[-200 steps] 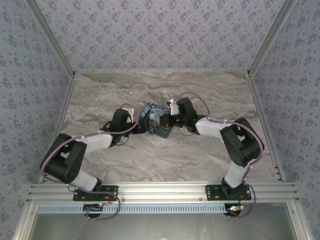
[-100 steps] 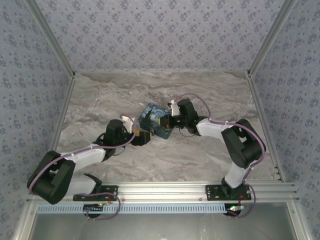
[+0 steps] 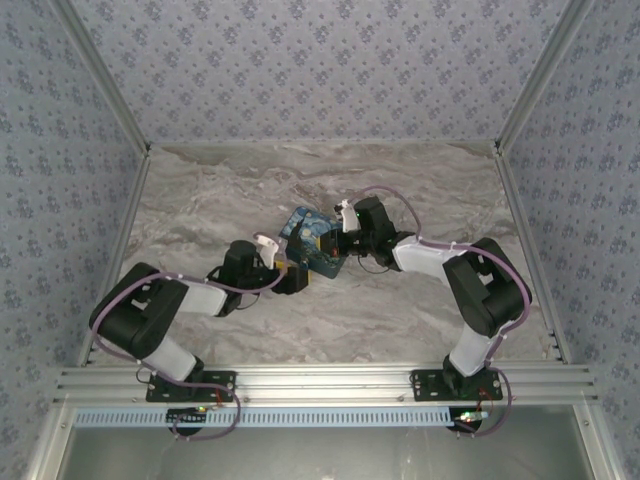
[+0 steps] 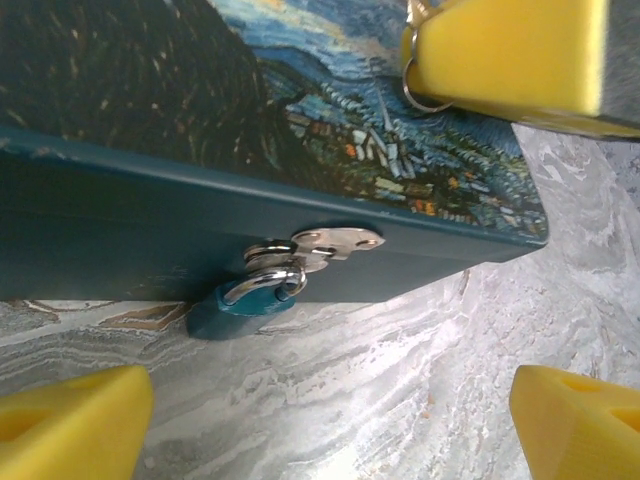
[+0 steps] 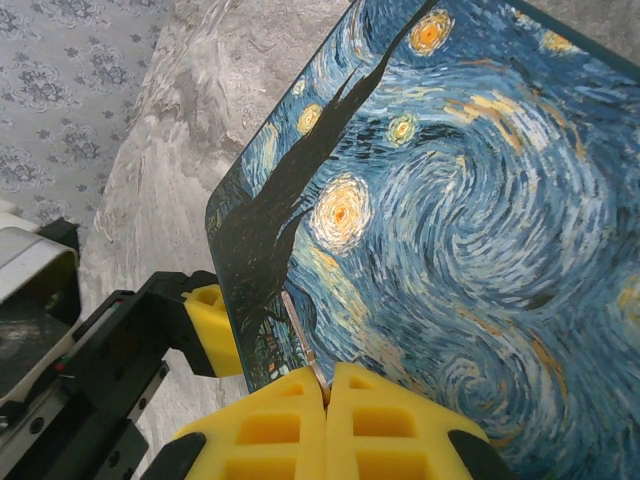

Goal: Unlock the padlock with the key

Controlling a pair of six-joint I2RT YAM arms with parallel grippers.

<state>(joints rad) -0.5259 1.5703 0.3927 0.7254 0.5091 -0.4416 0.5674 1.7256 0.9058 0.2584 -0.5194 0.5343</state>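
Pinching seemingly the key (image 5: 300, 338), right end effector (image 5: 327, 378) overhangs box (image 5: 450, 200).

no lettering, number, brand or sign can be read anywhere. the padlock (image 4: 235, 308) shows a plain teal body, and the box (image 5: 470, 200) at its 12 o'clock carries only a painted swirling night sky, with no words on it.
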